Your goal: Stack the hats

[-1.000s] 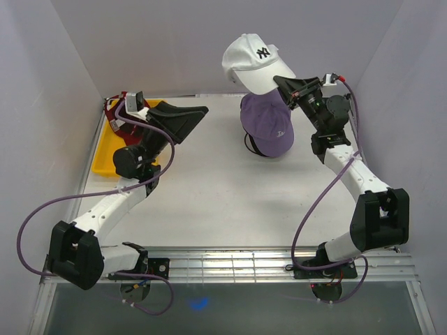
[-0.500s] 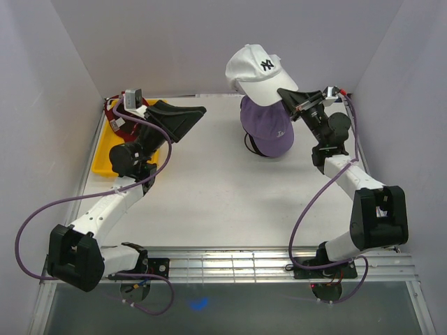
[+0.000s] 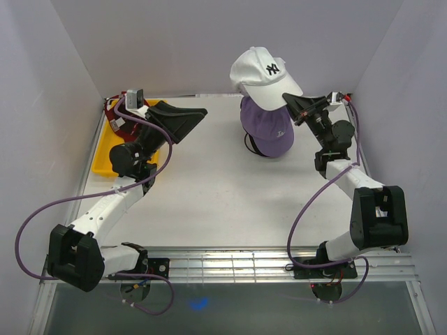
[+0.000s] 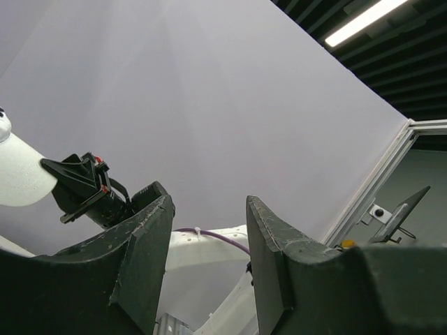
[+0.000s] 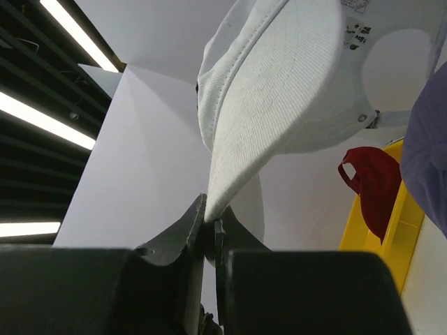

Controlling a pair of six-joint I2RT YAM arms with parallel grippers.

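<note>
My right gripper (image 3: 290, 103) is shut on the brim of the white cap (image 3: 262, 70) and holds it in the air just above the lavender cap (image 3: 267, 130). The lavender cap sits on top of a black cap (image 3: 251, 145), of which only a dark edge shows. In the right wrist view the white brim (image 5: 265, 118) runs up from between my jaws (image 5: 209, 227). The dark red cap (image 5: 374, 181) lies in the yellow tray (image 3: 108, 150) at the far left. My left gripper (image 3: 188, 118) is open and empty, raised over the table's left side.
White walls close in the table on the left, back and right. The yellow tray stands against the left wall. A metal rail (image 3: 230, 265) runs along the near edge between the arm bases.
My right gripper has carried the white cap a little to the right and tilted it, so it hangs more squarely over the lavender cap. The left arm has barely moved.
</note>
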